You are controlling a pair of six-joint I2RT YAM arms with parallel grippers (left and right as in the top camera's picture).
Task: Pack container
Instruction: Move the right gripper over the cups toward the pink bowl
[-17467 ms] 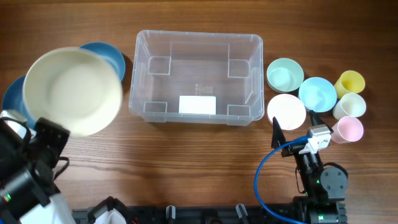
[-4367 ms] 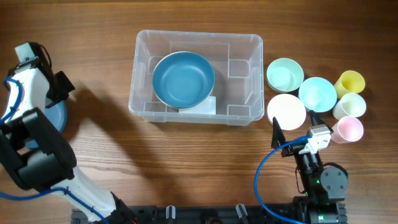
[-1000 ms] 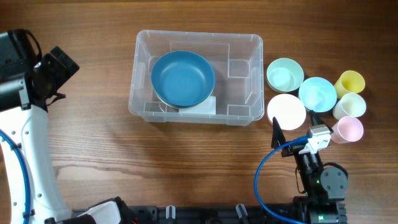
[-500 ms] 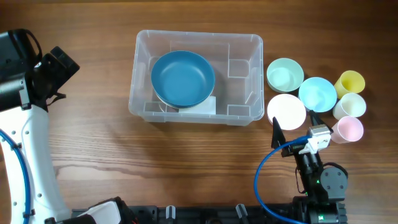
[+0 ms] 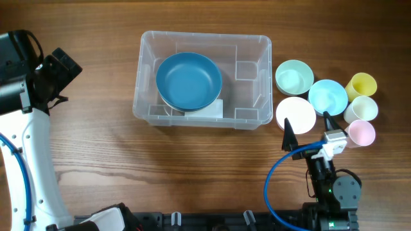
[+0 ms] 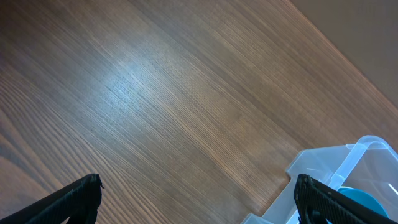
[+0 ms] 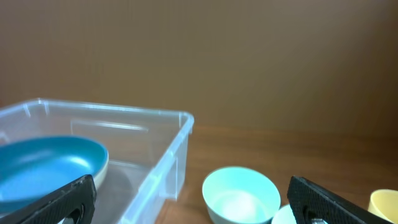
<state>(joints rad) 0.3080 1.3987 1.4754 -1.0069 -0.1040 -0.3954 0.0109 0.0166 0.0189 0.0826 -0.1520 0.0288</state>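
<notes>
Upper ctr of overhead view: container (image 5: 252,96), clear plastic, upright on wood table (image 5: 192,173). White label (image 5: 215,110) on its floor, partly covered. Inside, toward left half: blue bowl (image 5: 189,81), mouth up, w/ cream rim (image 7: 104,169) of another bowl peeking out beneath. Rt half of container floor bare.

Just rt of container, mid-right of frame: 3 small bowls in a cluster.
- mint bowl (image 5: 294,77) uppermost
- lt-blue bowl (image 5: 327,96) to its lower rt
- white bowl (image 5: 295,114) lowest, just beside container's rt wall; contact unclear

Further rt, near frame edge, 3 cups in a column: yellow cup (image 5: 361,85) top, cream cup (image 5: 361,109) mid, pink cup (image 5: 361,133) bottom.

Lower rt of overhead view: rt gripper (image 5: 306,119), pincer spread wide, nothing held. One fingertip overlapping white bowl in the picture, other at lt-blue bowl's lower edge; touching or above, can't tell. Blue cable (image 5: 270,186) looping below it. In rt wrist view: black fingers in both bottom corners, container wall + blue bowl at left, mint bowl low ctr.

Left edge of overhead view: left arm (image 5: 26,147), white, black head in upper-left corner, well apart from container. Left gripper (image 6: 199,199) in left wrist view: fingers in the two bottom corners, spread wide, empty. Bare wood across most of that frame, container corner w/ sliver of blue bowl at lower rt.
</notes>
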